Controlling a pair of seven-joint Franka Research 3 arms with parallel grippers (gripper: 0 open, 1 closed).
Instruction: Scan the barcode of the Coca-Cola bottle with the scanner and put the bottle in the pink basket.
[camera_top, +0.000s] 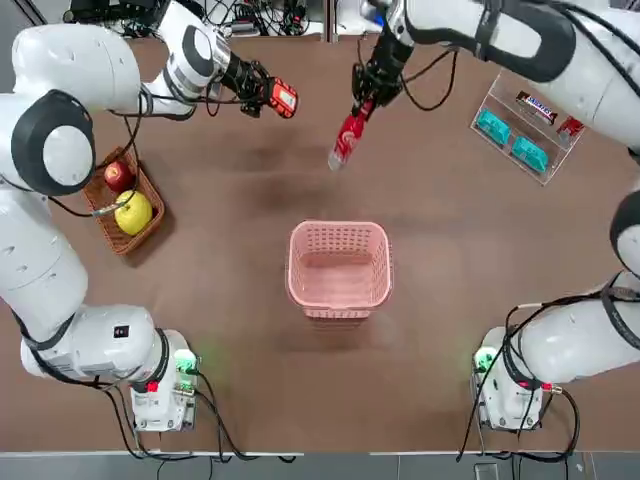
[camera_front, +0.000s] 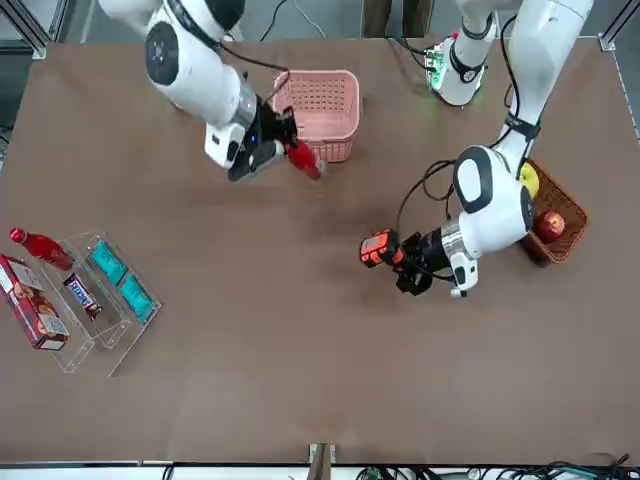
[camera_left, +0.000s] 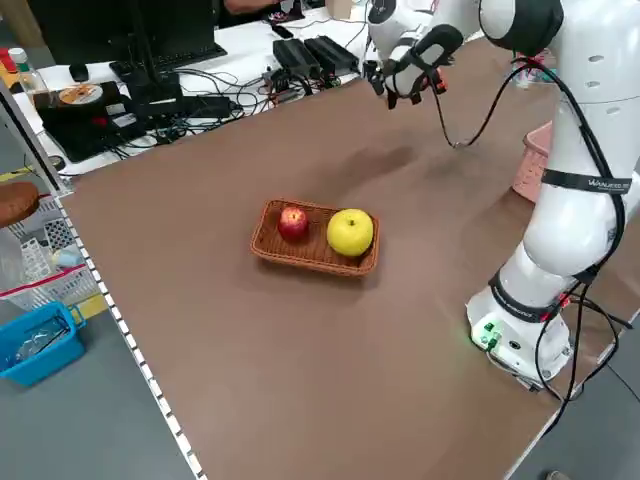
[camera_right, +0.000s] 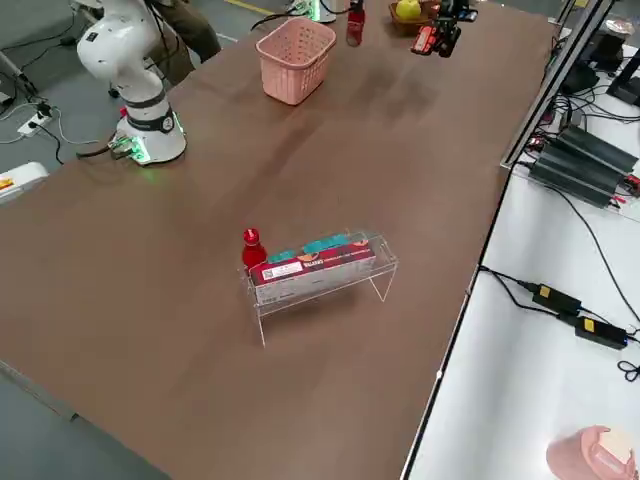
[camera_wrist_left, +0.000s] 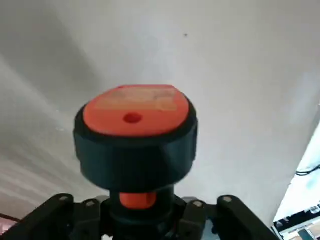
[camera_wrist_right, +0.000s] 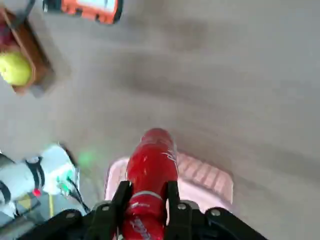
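The Coca-Cola bottle (camera_top: 348, 138) is clear of the table (camera_top: 230, 300), clamped in my right gripper (camera_wrist_right: 149, 197), above the half farthest from the arms' bases, right of the middle. Seen from overhead, its long axis slants: one end lies between the fingers, the free end points mainly back toward the bases and slightly toward the table's left edge. The right arm alone has it; the left gripper (camera_wrist_left: 140, 225), closed on the scanner (camera_top: 284, 98), is close by, over the far half just left of the middle, the scanner's orange face turned roughly toward the bottle.

Bottle condition: slim, glossy red, white script, a pale band around the body. I find no barcode in any view; I judge carrying the bottle to the pink basket is the step in hand. Whether it has been read, I cannot tell.

The pink basket (camera_top: 340, 308) stands nearer the bases' edge, midway between the side edges. Risk: knocking bottle against scanner.
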